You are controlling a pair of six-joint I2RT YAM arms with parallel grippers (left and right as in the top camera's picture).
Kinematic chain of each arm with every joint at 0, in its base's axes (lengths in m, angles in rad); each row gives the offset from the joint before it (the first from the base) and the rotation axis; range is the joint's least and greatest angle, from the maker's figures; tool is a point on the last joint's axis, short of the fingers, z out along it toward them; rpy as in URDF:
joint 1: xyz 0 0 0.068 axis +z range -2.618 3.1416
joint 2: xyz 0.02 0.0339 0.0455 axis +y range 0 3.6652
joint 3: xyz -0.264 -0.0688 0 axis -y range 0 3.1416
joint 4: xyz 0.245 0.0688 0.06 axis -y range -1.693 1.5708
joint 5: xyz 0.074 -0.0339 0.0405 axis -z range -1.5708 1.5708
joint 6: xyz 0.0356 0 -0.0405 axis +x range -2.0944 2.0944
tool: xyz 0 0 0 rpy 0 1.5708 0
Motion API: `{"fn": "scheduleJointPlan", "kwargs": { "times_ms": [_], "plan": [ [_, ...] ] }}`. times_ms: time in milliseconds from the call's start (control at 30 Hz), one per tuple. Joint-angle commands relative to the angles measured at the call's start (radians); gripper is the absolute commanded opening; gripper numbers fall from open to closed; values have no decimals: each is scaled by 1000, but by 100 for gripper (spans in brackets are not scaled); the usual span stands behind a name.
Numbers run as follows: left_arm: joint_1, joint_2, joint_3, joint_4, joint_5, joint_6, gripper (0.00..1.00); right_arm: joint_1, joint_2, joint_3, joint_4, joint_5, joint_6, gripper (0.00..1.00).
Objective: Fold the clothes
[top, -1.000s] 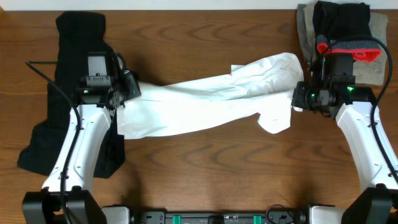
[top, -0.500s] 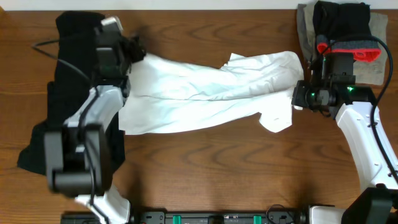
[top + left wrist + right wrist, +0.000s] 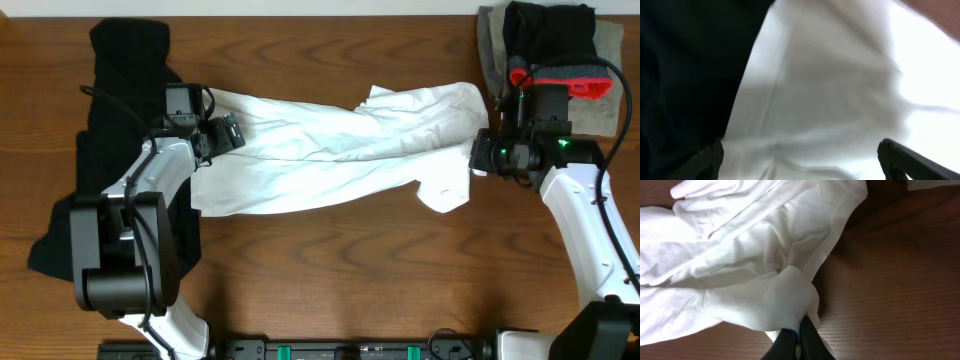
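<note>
**A:** How do the fingers (image 3: pixel 910 161) of the left gripper (image 3: pixel 226 132) stand?

**B:** They are spread wide, one at each lower corner of the left wrist view, and they grip nothing. That view is blurred. The white T-shirt (image 3: pixel 830 90) fills the space beyond the gap, and its edge meets the black hooded garment (image 3: pixel 685 75) on the left.

**A:** And the right gripper (image 3: pixel 797 339)?

**B:** Its two dark fingers (image 3: pixel 782 342) are pressed together on a fold of the white T-shirt. In the right wrist view a pinched peak of fabric rises just above the tips. The rest of the shirt fans away in creases, with bare wood to the right.

**A:** Where does the shirt lie as a whole?

**B:** From overhead it stretches crosswise on the wooden table (image 3: pixel 330 290) as a long rumpled band between the two arms. Its left end lies at the left gripper, against the edge of the black hooded garment. Its right end is at the right gripper, with a small flap lying toward the near edge.

**A:** And around it?

**B:** The black hooded garment runs down the table's left side, partly under the left arm. In the far right corner, behind the right gripper, a grey cloth (image 3: pixel 608 110) carries a black bundle (image 3: pixel 548 35). A red piece (image 3: pixel 590 86) is there too, and what it is cannot be told.
</note>
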Motion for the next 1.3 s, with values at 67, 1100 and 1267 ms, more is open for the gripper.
{"fn": "scheduleJointPlan", "kwargs": {
  "times_ms": [67, 1100, 1267],
  "plan": [
    [2, -1, 8, -88, -8, 50, 89, 3, -9, 11, 6, 6, -14, 3],
    [3, 25, 8, -111, -7, 111, 15, 4, -9, 11, 11, 3, -14, 3],
    [3, -86, 10, -222, -8, 110, 15, 0, -9, 11, 18, 3, -14, 1]
  ]
}}
